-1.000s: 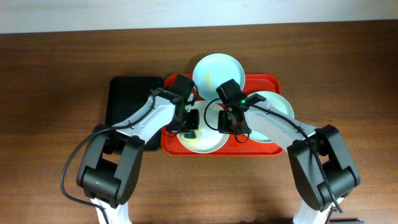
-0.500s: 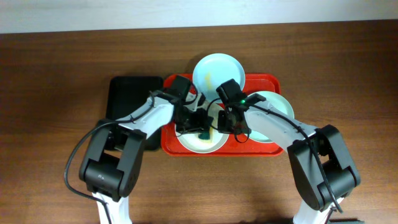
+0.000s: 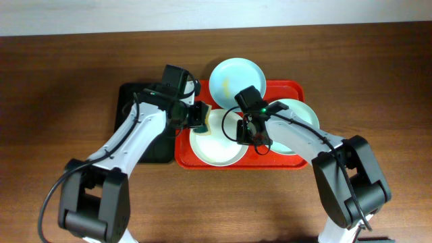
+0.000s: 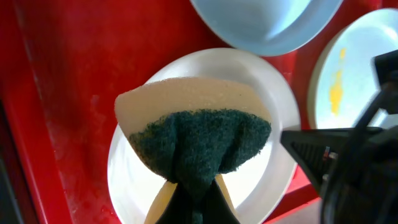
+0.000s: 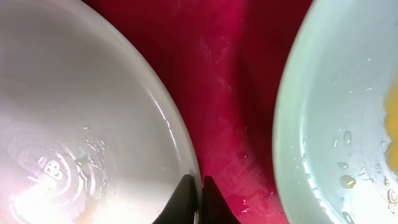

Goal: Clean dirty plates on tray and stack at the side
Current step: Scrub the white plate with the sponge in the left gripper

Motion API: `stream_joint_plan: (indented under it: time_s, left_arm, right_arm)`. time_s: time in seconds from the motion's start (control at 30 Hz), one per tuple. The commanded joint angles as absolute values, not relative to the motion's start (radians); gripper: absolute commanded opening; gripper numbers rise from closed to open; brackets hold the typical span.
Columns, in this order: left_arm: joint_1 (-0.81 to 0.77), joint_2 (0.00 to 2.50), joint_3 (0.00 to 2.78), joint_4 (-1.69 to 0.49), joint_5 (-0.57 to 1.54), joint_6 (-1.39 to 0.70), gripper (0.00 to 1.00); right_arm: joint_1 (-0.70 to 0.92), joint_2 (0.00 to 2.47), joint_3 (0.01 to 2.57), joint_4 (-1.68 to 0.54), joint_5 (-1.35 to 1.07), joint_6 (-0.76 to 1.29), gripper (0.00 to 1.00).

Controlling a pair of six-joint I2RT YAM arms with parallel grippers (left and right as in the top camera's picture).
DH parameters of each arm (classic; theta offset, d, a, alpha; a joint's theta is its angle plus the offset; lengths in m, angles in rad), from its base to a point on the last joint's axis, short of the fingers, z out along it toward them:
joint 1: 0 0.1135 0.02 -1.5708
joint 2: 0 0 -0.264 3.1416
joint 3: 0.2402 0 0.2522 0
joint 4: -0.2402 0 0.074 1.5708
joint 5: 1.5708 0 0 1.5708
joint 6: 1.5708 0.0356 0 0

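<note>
Wooden table, seen from overhead, with two items lying directly on it: a large red tray near the middle of the tabletop and a smaller black tray lying just beside the red tray's left rim.

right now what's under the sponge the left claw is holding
The white plate, on the red tray. The sponge covers the plate's middle in the left wrist view, hiding any smears there.

no readable text, labels or numbers anywhere in view
</note>
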State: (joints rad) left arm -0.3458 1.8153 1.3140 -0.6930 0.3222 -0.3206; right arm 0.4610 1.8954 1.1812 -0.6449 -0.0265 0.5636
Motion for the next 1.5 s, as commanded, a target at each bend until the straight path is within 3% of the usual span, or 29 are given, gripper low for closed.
stream_joint_plan:
  time_s: [0.0, 0.13, 0.3, 0.6, 1.03, 1.47]
  left_arm:
    - [-0.378, 1.877, 1.323, -0.693, 0.287, -0.302, 0.0]
    - [-0.397, 1.936, 1.323, -0.693, 0.273, -0.303, 0.0]
    - [-0.398, 1.99, 1.323, -0.69, 0.095, -0.378, 0.0]
    - [-0.402, 2.014, 1.323, -0.691, 0.093, -0.393, 0.0]
    - [-0.418, 2.139, 1.323, -0.551, 0.478, -0.377, 0.0]
    - [-0.448, 2.111, 1.33, -0.574, 0.508, -0.353, 0.0]
  right_arm:
    - [0.471, 1.888, 1.174, -0.646, -0.017, 0.555, 0.05]
    - [0.471, 1.888, 1.174, -0.646, -0.017, 0.555, 0.04]
    - [0.471, 1.888, 1.174, -0.646, -0.017, 0.555, 0.04]
    - [0.471, 1.888, 1.174, -0.646, -0.017, 0.555, 0.05]
    - [0.471, 1.888, 1.174, -0.646, -0.017, 0.555, 0.04]
    - [0.471, 1.888, 1.174, -0.646, -0.017, 0.554, 0.05]
